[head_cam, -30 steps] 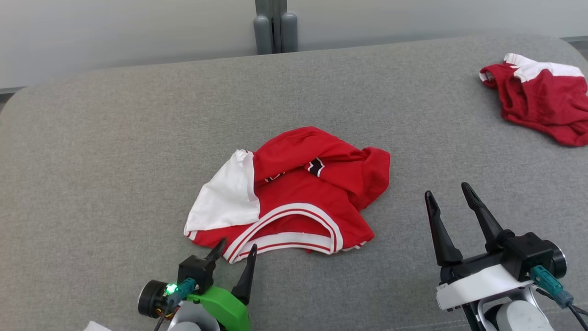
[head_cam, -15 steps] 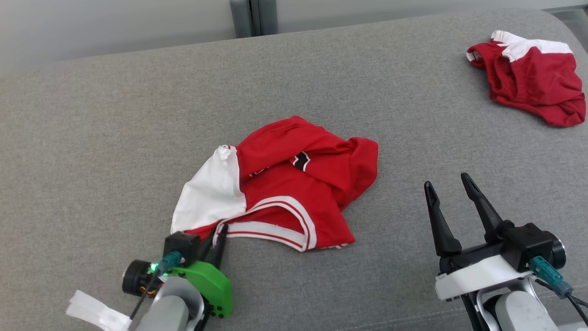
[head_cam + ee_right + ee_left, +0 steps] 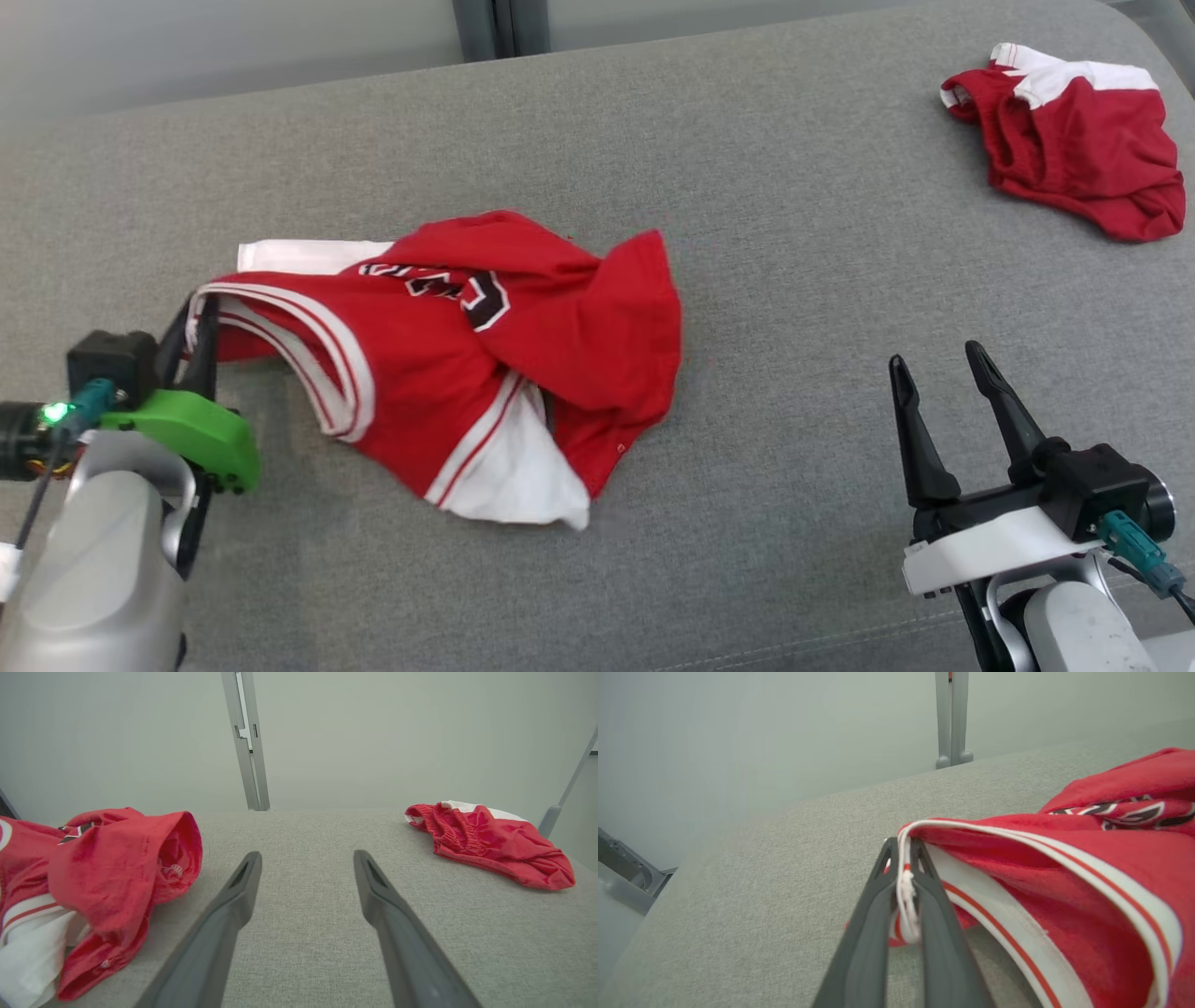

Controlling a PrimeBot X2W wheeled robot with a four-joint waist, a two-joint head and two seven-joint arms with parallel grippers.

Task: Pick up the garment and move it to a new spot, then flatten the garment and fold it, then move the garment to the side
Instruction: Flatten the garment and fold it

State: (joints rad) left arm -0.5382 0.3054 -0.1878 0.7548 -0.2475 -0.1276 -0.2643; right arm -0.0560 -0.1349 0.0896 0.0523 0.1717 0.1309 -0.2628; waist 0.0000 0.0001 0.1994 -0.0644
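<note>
Plenty of bare grey woven surface (image 3: pixel 794 280) ahead and right, rounded along the far edge. Left gripper (image 3: pixel 194 327) close to the left edge, jaws pinched shut on the striped trim of the garment (image 3: pixel 467 373). Soft red jersey, white panels, black lettering, crumpled; raised at the gripped end, the rest lying mid-surface. Right gripper (image 3: pixel 936 355) low right, jaws wide open, empty, well apart from the cloth. Second red-and-white bundle (image 3: pixel 1074 140) in the far right corner. Grey post (image 3: pixel 481 23) behind the far edge.
</note>
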